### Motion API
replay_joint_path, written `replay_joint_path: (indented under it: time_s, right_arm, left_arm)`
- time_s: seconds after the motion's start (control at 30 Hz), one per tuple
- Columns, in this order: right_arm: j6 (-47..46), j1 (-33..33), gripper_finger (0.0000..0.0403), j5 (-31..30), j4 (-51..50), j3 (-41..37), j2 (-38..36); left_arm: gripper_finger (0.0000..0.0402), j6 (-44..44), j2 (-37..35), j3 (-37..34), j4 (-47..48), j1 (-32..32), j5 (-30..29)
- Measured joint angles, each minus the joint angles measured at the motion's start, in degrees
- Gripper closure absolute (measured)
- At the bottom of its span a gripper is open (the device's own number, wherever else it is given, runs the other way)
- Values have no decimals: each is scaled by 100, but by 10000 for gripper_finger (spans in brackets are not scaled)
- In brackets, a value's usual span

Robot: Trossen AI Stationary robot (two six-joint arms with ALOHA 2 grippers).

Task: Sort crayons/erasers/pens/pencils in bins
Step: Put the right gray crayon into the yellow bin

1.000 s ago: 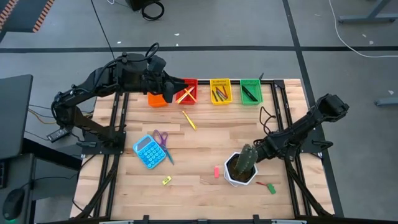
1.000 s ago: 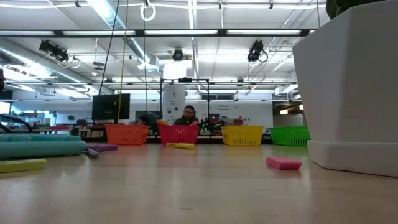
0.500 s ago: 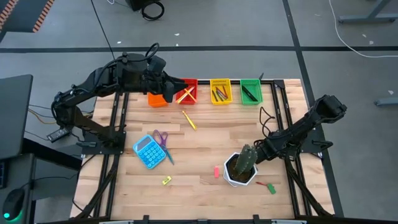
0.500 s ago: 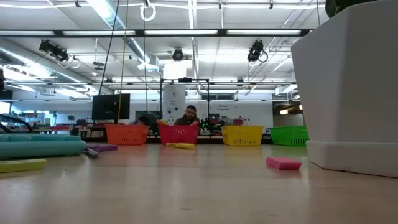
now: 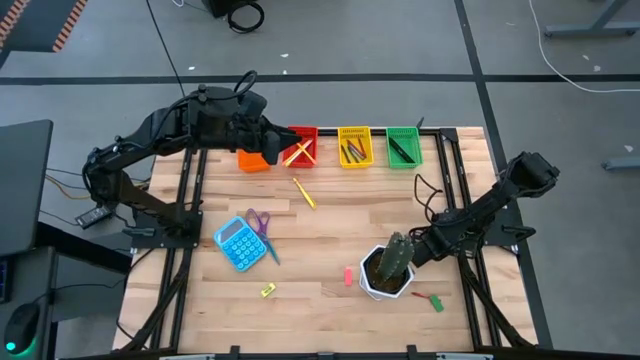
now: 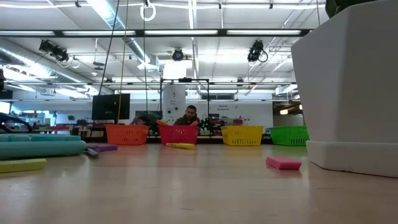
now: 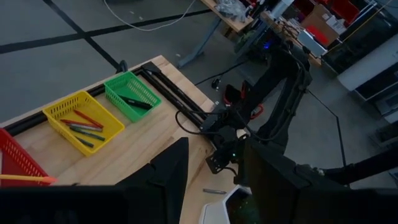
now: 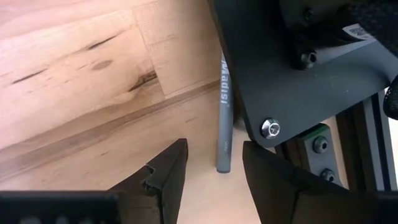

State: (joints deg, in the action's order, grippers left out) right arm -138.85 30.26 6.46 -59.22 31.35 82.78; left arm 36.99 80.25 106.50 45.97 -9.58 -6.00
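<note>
Basically nothing moved in the last second | your left gripper (image 5: 268,150) hangs spread, empty, at the red slotted plastic bin (image 5: 303,147) | your right gripper (image 8: 214,152) spread, pinching nothing; slim dark-grey pen (image 8: 223,118) lies just ahead, against the black metal plate (image 8: 298,81) | pen pick likely still pending

Orange (image 5: 252,160), red (image 5: 300,147), yellow (image 5: 354,146), green (image 5: 403,146) bins in a far-edge row, crayons in yellow, dark pen in green; loose yellow pencil (image 5: 304,193), pink eraser (image 5: 348,275), grey pen (image 8: 223,115) flat on table.
</note>
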Motion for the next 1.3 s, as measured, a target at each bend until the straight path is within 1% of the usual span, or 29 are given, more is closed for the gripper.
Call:
replay_joint_path:
  time_s: [0.23,0.53,0.9,1.3]
  right_arm:
    - [20,4,232,-10,95,20,3]
    - [35,42,232,20,70,129,17]
    - [1,17,232,-166,153,113,-1]
    - [-65,-166,232,-216,298,201,-48]
  left_arm:
    - [239,139,0,0,-2,2,-188]
    - [239,181,0,0,24,2,-192]
    - [239,262,0,0,73,9,-192]
    - [239,256,0,0,489,11,-127]
